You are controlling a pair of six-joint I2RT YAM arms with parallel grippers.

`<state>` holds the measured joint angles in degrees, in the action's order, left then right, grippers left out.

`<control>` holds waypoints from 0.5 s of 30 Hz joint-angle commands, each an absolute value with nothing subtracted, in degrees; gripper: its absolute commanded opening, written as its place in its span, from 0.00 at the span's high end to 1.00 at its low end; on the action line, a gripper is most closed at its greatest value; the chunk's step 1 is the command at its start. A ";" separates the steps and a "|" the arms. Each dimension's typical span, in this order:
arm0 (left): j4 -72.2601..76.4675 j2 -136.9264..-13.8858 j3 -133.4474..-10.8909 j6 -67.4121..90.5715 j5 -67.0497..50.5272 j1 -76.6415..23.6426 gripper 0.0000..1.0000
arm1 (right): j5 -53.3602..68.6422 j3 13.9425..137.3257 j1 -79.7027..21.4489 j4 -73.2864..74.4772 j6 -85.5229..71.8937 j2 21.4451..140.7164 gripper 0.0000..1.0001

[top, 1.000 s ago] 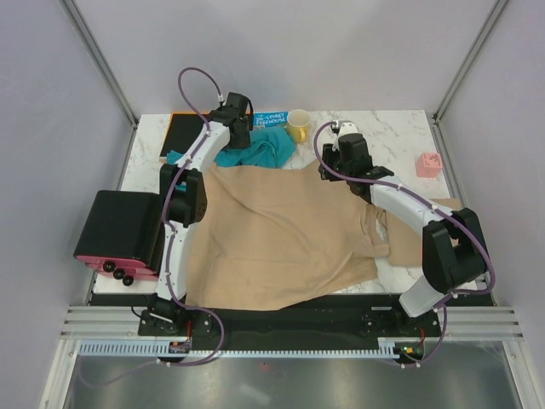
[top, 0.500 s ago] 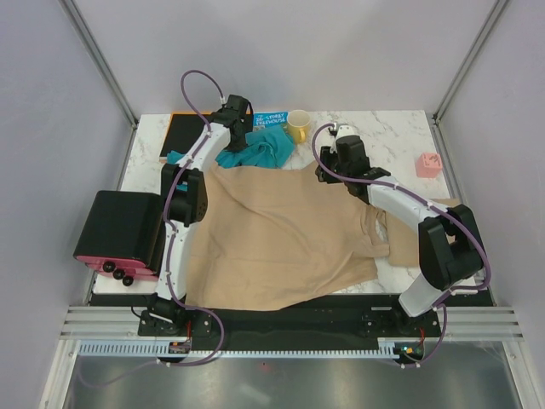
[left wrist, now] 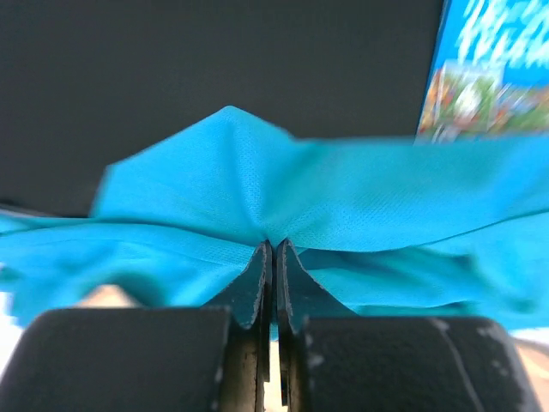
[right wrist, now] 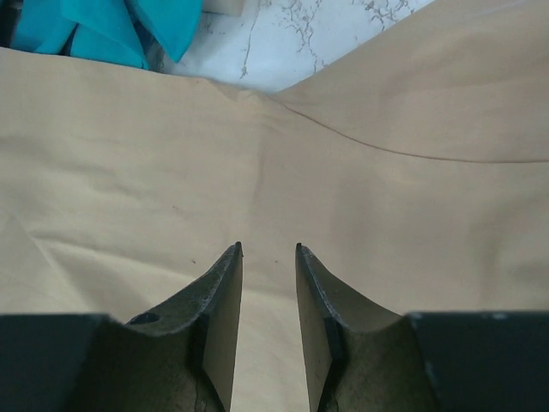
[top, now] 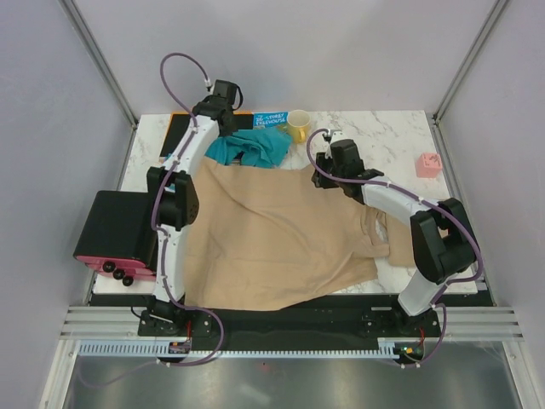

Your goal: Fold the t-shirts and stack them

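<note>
I am pinching a fold of the teal garment (left wrist: 360,206) with my left gripper (left wrist: 274,246). Its jaws are pressed together with only the thin cloth between them, and the fabric is gathering into a peak at the tips. Behind the fold, the black board (left wrist: 214,69) and a corner of the picture book (left wrist: 489,77) are showing. From above, the left gripper (top: 228,129) is sitting near the desk's (top: 383,136) far edge, left of the middle. The teal garment (top: 260,146) is lying bunched there, just beside the yellow mug (top: 298,125).

I am holding my right gripper (right wrist: 268,249) over the tan t-shirt (right wrist: 129,154) with a narrow gap between its jaws and nothing between them. The tips are not touching the cloth. The tan t-shirt (top: 272,239) is lying spread across the middle of the desk, reaching to the near edge.
</note>
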<state>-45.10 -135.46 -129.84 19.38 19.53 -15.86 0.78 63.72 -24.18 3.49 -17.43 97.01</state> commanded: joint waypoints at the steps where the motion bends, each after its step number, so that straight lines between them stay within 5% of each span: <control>1: -41.22 -125.16 -134.02 18.90 22.85 -14.06 0.98 | 1.85 64.16 -24.61 1.67 -18.28 97.03 0.62; 15: -40.78 -116.98 -142.63 15.65 21.54 -10.20 0.98 | 3.87 64.51 -24.87 1.84 -18.63 98.52 0.62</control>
